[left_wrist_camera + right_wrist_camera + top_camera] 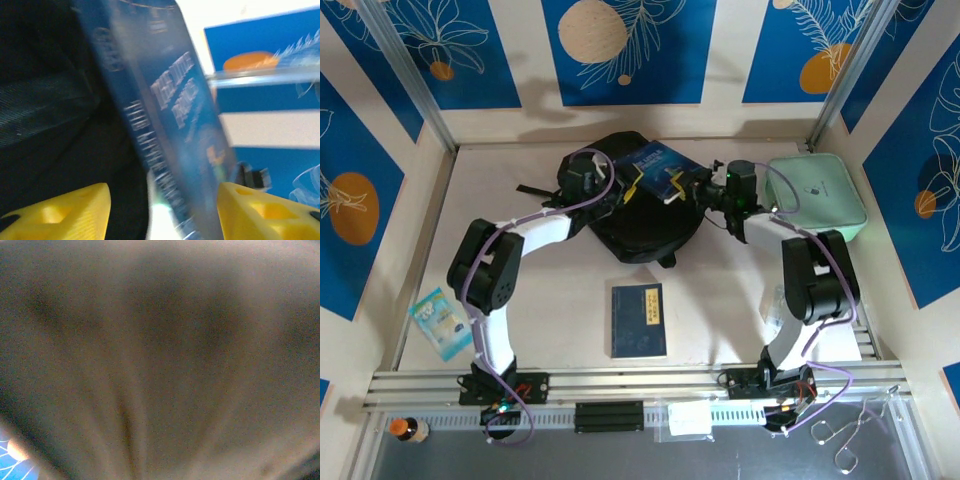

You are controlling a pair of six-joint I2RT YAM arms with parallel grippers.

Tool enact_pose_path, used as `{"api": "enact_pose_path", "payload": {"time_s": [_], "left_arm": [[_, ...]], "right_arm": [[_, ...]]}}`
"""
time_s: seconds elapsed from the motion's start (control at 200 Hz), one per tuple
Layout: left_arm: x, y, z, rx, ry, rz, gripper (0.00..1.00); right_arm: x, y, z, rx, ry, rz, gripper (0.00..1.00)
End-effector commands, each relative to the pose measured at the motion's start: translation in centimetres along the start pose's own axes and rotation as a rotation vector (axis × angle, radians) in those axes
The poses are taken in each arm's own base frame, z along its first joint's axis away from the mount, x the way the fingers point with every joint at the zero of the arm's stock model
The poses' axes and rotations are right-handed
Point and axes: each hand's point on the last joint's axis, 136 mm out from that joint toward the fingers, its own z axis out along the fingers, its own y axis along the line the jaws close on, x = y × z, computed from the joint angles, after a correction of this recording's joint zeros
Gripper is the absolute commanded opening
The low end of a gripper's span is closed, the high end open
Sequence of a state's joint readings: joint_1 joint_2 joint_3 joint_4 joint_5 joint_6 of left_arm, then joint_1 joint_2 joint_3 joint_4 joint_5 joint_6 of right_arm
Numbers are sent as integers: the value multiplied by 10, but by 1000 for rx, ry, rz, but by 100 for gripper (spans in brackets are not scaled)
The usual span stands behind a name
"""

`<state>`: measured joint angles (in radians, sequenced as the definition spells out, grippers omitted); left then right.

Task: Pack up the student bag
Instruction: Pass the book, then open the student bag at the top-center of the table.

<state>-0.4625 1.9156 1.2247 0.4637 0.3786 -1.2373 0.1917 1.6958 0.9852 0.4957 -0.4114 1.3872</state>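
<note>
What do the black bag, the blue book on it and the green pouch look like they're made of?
Bag: black woven fabric, matte; it sags and folds, and the left wrist view shows a weave. Book: probably paper with a glossy blue cover; light glints off it. Pouch: mint green, smooth, maybe coated fabric or soft plastic; too small to tell.

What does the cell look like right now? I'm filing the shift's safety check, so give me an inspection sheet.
Surface: pale table, no spills seen.
Job's things: black student bag at far middle, blue book over it; second book lying nearer.
Clutter: mint pouch, light-blue packet.
Grippers: left gripper open around the blue book; right gripper at the bag, nearly closed.
Cables: purple cables run along left arm and right arm.
Surroundings: blue printed wall panels.
</note>
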Motion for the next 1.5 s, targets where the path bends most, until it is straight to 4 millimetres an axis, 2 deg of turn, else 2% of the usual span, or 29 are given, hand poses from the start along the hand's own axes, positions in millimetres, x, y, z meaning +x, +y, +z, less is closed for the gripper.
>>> {"api": "enact_pose_path", "payload": {"time_s": [0.0, 0.16, 0.24, 0.335, 0.43, 0.59, 0.695, 0.8, 1.005, 1.25, 1.495], "left_arm": [[17, 1, -8, -62, 92, 262, 65], [39, 29, -16, -201, 212, 462, 74], [52, 34, -25, -264, 259, 604, 78], [68, 29, -33, -334, 328, 769, 85], [81, 24, -35, -369, 387, 862, 91], [104, 8, -20, -314, 449, 909, 95], [121, -2, -6, -264, 499, 932, 89], [136, -8, 6, -223, 550, 949, 78], [148, -2, 23, -241, 607, 971, 56], [169, 2, 34, -200, 682, 947, 51], [170, 15, 40, -248, 702, 948, 43]], "right_arm": [[-9, 27, -32, -16, -41, -157, 0], [-20, 31, -62, 52, -91, -251, 0], [-24, 32, -75, 110, -124, -307, 0], [-30, 28, -87, 173, -156, -334, 0], [-38, 21, -97, 210, -182, -313, 0], [-49, 4, -112, 239, -221, -237, 0], [-53, -3, -121, 245, -228, -197, 0], [-55, -6, -127, 253, -232, -192, 0], [-54, -15, -137, 259, -247, -184, 0], [-55, -24, -143, 261, -243, -159, 0], [-55, -27, -144, 264, -243, -148, 0]]}}
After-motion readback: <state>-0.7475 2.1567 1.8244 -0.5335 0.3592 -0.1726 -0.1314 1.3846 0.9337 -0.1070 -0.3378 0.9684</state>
